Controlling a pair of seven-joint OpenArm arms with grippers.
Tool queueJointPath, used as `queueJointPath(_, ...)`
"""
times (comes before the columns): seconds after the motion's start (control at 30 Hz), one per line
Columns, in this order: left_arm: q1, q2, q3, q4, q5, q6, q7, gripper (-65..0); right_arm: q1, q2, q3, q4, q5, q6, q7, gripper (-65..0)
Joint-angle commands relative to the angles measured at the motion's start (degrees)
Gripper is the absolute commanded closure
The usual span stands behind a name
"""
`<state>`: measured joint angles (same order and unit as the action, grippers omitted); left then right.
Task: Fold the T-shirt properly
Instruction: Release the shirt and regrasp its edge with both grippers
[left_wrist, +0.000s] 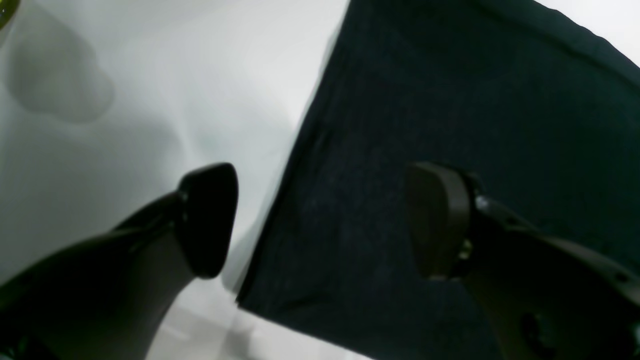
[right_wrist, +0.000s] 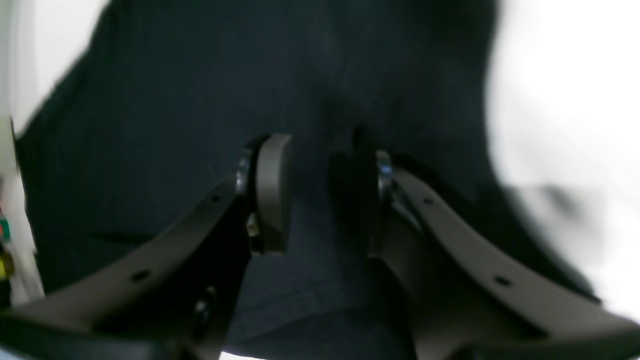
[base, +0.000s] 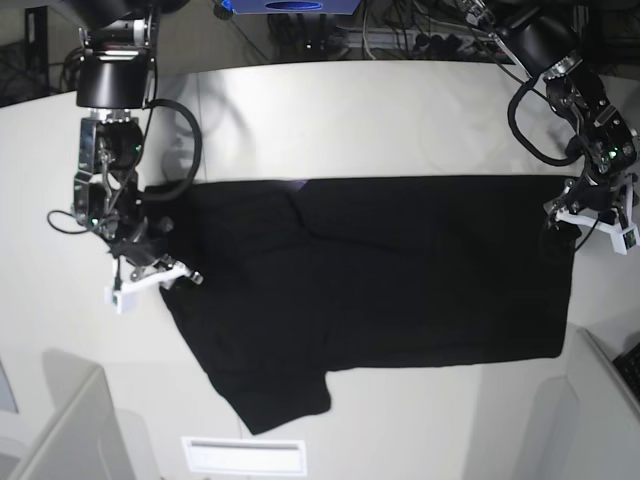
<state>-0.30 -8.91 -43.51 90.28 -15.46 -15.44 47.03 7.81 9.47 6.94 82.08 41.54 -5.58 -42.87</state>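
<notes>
While the T-shirt (base: 400, 270) lies flat, left pincer (left_wrist: 320, 220) gapes; right pincer (right_wrist: 317, 195) stands narrowly parted.

Left gripper (left_wrist: 320, 220) agape; right gripper (right_wrist: 320, 192) narrowly parted.

Left gripper (left_wrist: 320, 220) jaws stand wide apart, nothing between them. Black T-shirt (left_wrist: 450, 125) fills right half of frame (plain side, no print visible); its corner sits bottom centre. White table (left_wrist: 150, 90) occupies left half.
</notes>
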Motion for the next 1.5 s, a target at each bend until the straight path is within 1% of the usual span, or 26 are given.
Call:
queueJointPath(0.0,0.51,-0.98,-0.58,1.46,-0.84,-0.43,-1.35,-50.4,0.58,0.42,1.1,2.8,0.79,0.27,0.89,-21.0)
queueJointPath(0.07,1.57,-0.98,-2.08,2.6,-1.9,-0.51,-1.35,-50.4,-1.18,0.42,3.74,6.22,0.79,0.18,0.89,-21.5)
queueJointPath(0.2,6.23,-0.98,-6.3,5.76,-9.81,-0.51,-1.27,-50.4,-6.28,0.06,9.1,13.78,0.88,-0.44,0.89,-21.5)
queueJointPath(0.27,8.95,-0.98,-8.67,7.08,-13.85,-0.51,-1.27,-50.4,-9.53,-0.38,11.21,17.13,1.23,-2.46,0.89,-21.5)
queueJointPath(0.3,10.62,-0.98,-9.72,7.7,-15.88,-0.51,-1.27,-50.4,-11.55,-1.26,12.53,18.62,1.23,-3.51,0.89,-21.5)
queueJointPath(0.37,13.26,-0.98,-11.48,8.05,-18.87,-0.51,-1.35,-50.4,-14.63,-2.4,15.52,20.91,1.23,-3.78,0.89,-21.8)
queueJointPath(0.43,15.37,-0.98,-12.71,8.14,-21.15,-0.51,-1.35,-50.4,-17.0,-3.98,18.25,22.22,1.23,-3.78,0.89,-25.1)
queueJointPath(0.57,18.71,-0.98,-14.47,8.05,-23.61,-0.51,-1.44,-50.4,-20.34,-7.23,22.55,22.84,1.32,-3.6,0.45,-37.5)
queueJointPath(0.6,19.33,-0.98,-14.47,8.05,-23.61,-0.6,-1.44,-50.4,-20.96,-7.76,22.99,22.66,1.32,-3.6,0.45,-39.0)
queueJointPath(0.83,20.65,-0.81,-14.47,7.7,-24.05,-0.6,-1.44,-50.2,-22.63,-8.2,22.91,18.18,1.49,-3.6,0.54,-39.8)
queueJointPath(0.93,20.65,-0.72,-14.47,7.61,-24.05,-0.6,-1.44,-50.2,-22.63,-8.2,22.29,16.25,5.27,-3.51,0.45,-39.9)
queueJointPath(1.0,20.65,-0.72,-14.47,7.61,-24.05,-0.6,-1.44,-50.2,-22.63,-7.76,20.71,14.66,7.03,-3.51,0.45,-39.9)
queueJointPath(1.17,20.65,-0.72,-14.47,7.61,-24.05,-0.6,-1.44,-50.2,-21.57,-7.67,17.63,10.88,7.21,-3.51,0.81,-40.1)
queueJointPath(1.27,20.65,-0.72,-14.47,7.52,-24.05,-0.6,-1.44,-50.2,-20.34,-7.67,17.81,8.51,7.21,-3.51,0.81,-39.9)
queueJointPath(1.47,20.47,-0.54,-14.12,7.43,-24.05,-0.6,-1.44,-50.2,-18.93,-7.67,17.72,7.45,7.12,-3.51,0.81,-39.8)
